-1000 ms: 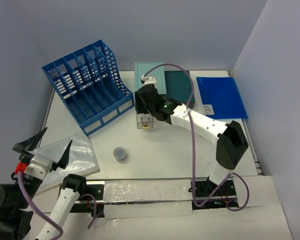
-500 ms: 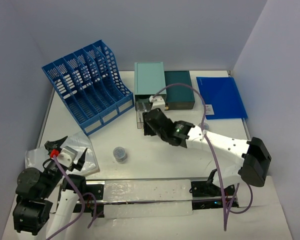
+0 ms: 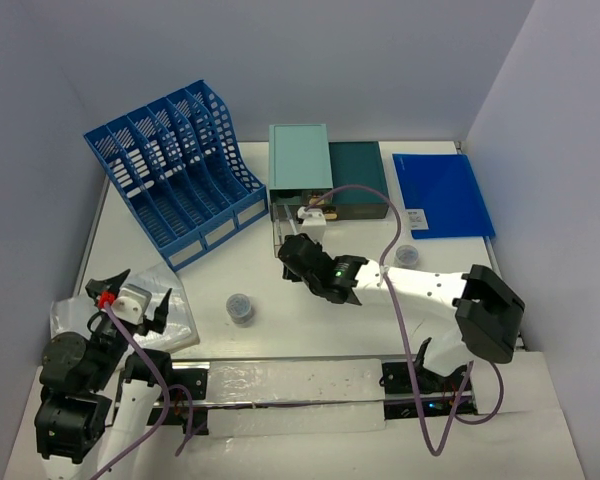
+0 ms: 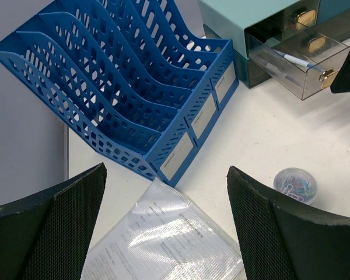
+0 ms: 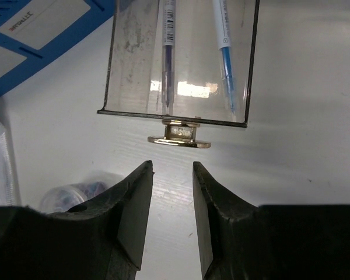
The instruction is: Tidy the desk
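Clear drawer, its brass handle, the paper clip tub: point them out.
clear drawer (image 5: 192, 58), right wrist view, transparent floor
brass handle (image 5: 179, 141), right wrist view, curved pull
paper clip tub (image 4: 295, 184), left wrist view, lid

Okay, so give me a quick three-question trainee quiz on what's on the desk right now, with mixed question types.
1. True or false: the clear plastic drawer is pulled out of the pale teal drawer box.
2. How many slim pens lie inside it? A one, B two, C four.
3. Fill in: the right hand hovers just short of the drawer's brass ____.
Key: 1 true; 2 B; 3 handle.
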Controlling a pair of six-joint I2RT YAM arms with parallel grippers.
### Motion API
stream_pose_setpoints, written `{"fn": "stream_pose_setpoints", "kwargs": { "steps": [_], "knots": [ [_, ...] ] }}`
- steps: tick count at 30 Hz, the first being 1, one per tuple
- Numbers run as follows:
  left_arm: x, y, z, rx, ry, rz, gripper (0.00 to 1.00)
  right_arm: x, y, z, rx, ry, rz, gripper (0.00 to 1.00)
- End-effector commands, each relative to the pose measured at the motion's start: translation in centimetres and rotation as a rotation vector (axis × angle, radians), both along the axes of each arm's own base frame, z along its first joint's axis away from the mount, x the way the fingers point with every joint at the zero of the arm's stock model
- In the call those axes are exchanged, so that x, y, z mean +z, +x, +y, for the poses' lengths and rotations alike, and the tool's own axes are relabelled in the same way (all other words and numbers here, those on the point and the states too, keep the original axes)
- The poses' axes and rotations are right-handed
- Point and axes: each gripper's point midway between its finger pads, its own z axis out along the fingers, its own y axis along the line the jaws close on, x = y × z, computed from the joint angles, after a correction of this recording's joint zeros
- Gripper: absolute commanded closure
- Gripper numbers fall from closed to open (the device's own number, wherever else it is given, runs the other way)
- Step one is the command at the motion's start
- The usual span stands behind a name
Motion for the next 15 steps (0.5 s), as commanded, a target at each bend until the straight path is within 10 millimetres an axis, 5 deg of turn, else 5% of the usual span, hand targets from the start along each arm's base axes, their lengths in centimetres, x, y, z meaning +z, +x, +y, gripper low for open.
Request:
{"fn": "stream_pose_setpoints", "kwargs": {
  "steps": [1, 10, 15],
  "knots": [
    [2.4, -0.6, -0.1, -0.005, -0.028, -0.078, 0.09, 2.9, 2.9, 0.8, -0.096, 0.061, -0.102, 0.6],
    [3.0, -1.2, -0.5, -0.041, -0.01, -0.095, 0.08, 4.4, 6.6, 0.6, -0.183, 0.061, -0.18, 0.6],
    [2.0, 0.9, 1.7, 0.097, 0.038, -0.064, 0.05, 5.4, 8.6, 0.1, -0.21, 0.051, -0.227, 0.6]
  ]
}}
